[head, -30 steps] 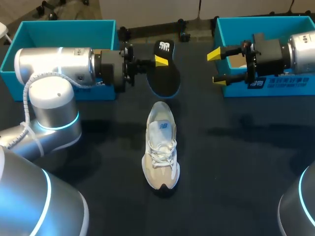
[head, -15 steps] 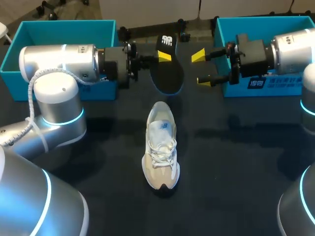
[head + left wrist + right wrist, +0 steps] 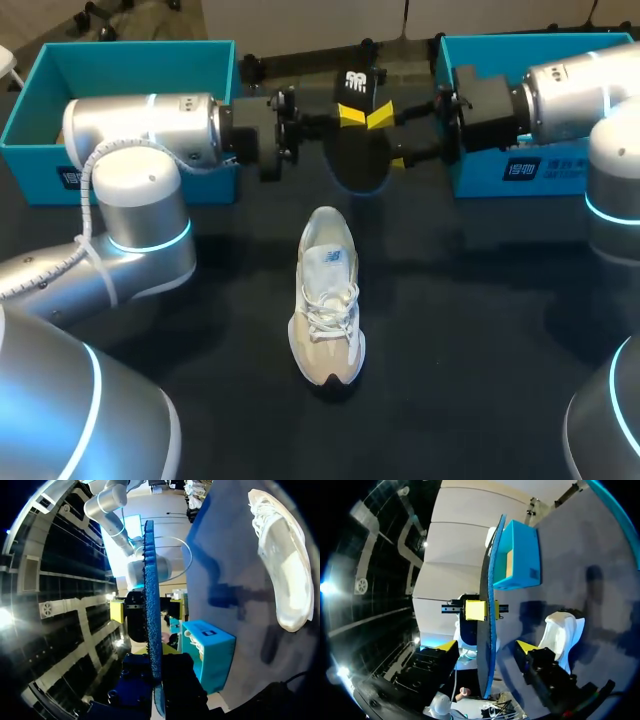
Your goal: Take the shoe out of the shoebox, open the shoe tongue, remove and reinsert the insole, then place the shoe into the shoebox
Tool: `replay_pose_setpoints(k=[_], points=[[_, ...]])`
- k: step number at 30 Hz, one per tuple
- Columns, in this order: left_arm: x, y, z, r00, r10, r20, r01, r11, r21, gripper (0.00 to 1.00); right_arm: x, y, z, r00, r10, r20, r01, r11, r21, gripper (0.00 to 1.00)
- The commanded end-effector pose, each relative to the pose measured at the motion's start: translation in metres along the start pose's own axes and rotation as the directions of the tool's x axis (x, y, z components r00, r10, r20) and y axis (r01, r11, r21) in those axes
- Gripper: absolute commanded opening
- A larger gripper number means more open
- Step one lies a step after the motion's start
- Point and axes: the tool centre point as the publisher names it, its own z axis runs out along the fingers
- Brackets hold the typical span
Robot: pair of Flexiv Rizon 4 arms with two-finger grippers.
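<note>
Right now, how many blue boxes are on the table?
2. The left box sits far left, partly behind the left arm; the right box sits far right, partly behind the right arm.

The desk (image 3: 480, 340) is dark, with a matte surface. Soft shadows lie across it here and there.
</note>
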Motion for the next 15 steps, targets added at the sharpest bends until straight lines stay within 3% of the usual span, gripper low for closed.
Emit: replay_pose_setpoints(k=[1, 2, 15], points=[[0.0007, 0.0018, 0.0101, 1.0, 0.004, 0.018, -0.004, 1.0, -0.008, 0.0, -0.0012, 0.003, 0.0062, 1.0, 0.0, -0.002, 0.0, 1.0, 0.004, 0.55], [0.0, 0.0015, 0.011, 1.0, 0.005, 0.022, -0.005, 1.0, -0.008, 0.0, -0.0014, 0.0032, 0.0068, 1.0, 0.0, -0.003, 0.0, 1.0, 0.006, 0.5], [-0.0036, -0.0045, 0.0132, 0.999, 0.001, 0.045, -0.001, 1.0, 0.001, 0.0, -0.0041, 0.0042, 0.0107, 1.0, 0.006, -0.015, -0.006, 1.0, 0.007, 0.38]])
